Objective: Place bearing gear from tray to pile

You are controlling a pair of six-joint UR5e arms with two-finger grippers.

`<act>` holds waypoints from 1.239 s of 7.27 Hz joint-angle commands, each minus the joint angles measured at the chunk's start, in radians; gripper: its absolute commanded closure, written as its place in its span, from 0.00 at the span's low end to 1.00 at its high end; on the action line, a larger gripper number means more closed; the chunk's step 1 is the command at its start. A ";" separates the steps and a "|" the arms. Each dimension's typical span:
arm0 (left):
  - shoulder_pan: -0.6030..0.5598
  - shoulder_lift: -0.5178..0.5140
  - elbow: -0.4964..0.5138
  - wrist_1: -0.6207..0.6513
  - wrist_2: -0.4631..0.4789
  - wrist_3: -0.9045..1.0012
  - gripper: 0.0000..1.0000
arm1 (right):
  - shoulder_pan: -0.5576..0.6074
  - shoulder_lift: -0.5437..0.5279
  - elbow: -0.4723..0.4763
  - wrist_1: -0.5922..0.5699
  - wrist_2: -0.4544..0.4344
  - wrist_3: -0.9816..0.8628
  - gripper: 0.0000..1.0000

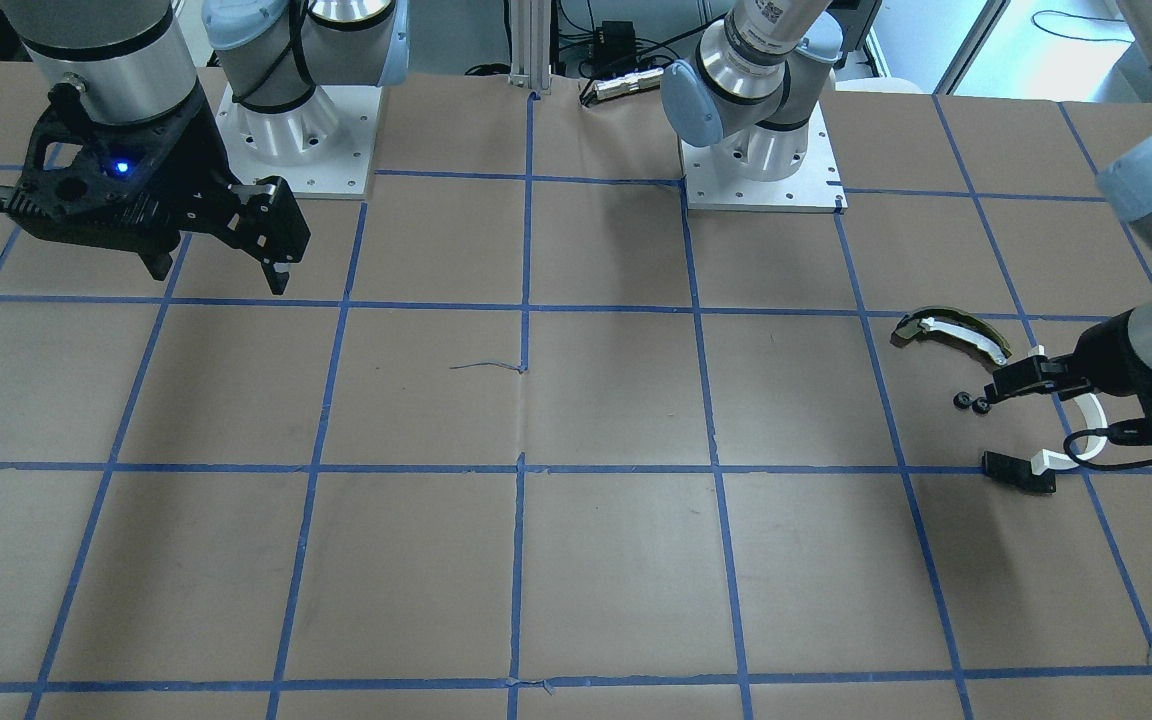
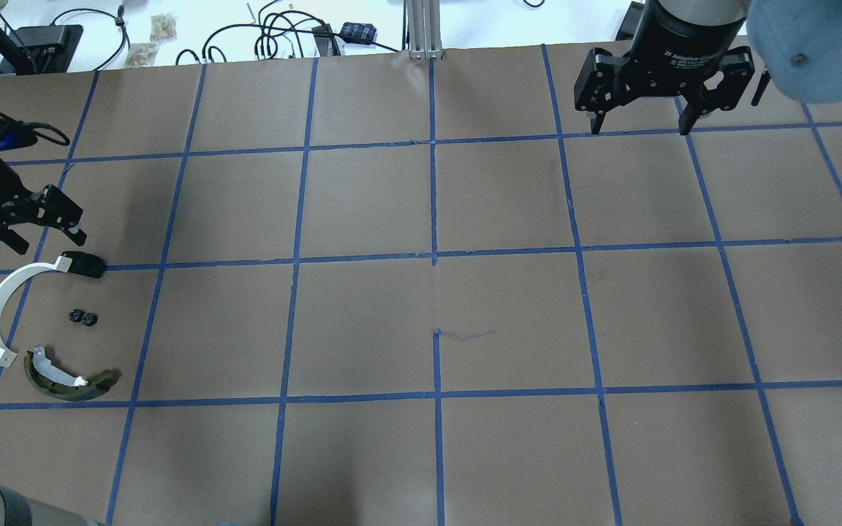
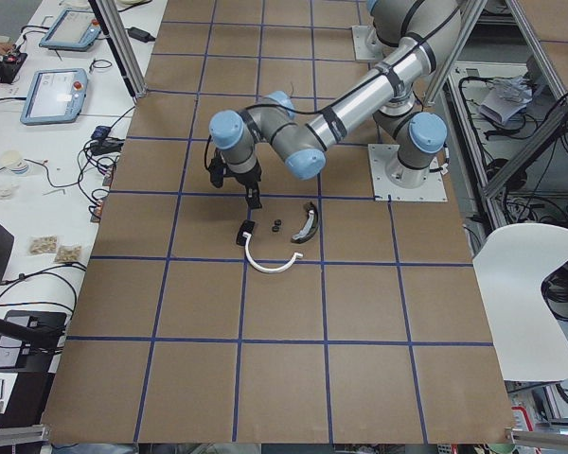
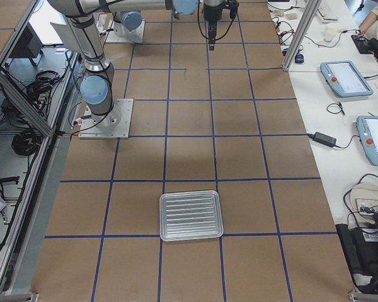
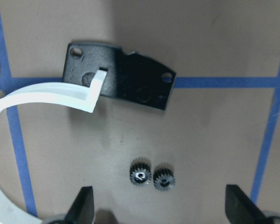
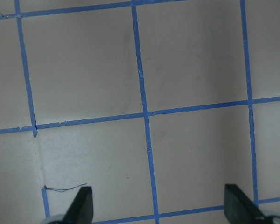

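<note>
At my left end of the brown gridded table (image 2: pixel 509 314), well apart from the ribbed metal tray (image 4: pixel 191 216) at the opposite end, lies the pile. My left gripper (image 5: pixel 161 207) hangs over it, fingers spread wide and holding nothing. My right gripper (image 2: pixel 640 128) is likewise spread and bare above the grid. The white arc strip (image 5: pixel 46 93) is the pile's largest part. Next comes the olive-and-white curved piece (image 2: pixel 59 387) near one end of it, then the flat black bracket (image 5: pixel 126 77), on which the strip's other tip rests. Among them two tiny black bearing gears (image 5: pixel 140 173) lie flat, side by side, about touching. I judge them light, stiff and apt to skitter. I would pinch one squarely across its toothed rim, or its neighbour gets shoved.
</note>
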 commanded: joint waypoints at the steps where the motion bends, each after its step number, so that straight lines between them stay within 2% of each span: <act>1: -0.192 0.064 0.221 -0.252 0.001 -0.240 0.00 | 0.000 0.000 0.000 0.000 0.000 0.000 0.00; 2: -0.278 0.089 0.284 -0.309 0.000 -0.341 0.00 | 0.000 0.000 0.000 0.002 0.000 0.000 0.00; 3: -0.350 0.104 0.317 -0.320 0.000 -0.357 0.00 | 0.000 0.001 0.000 0.002 0.000 0.000 0.00; 4: -0.404 0.098 0.306 -0.317 -0.015 -0.372 0.00 | 0.000 0.000 0.000 0.000 0.000 0.000 0.00; 5: -0.435 0.115 0.283 -0.313 -0.066 -0.397 0.00 | 0.000 0.000 0.000 0.002 0.000 0.000 0.00; 7: -0.482 0.147 0.204 -0.303 -0.068 -0.398 0.00 | 0.000 0.001 0.000 0.002 0.000 0.000 0.00; 9: -0.515 0.166 0.130 -0.174 -0.061 -0.397 0.00 | 0.000 0.000 0.000 0.002 0.000 0.000 0.00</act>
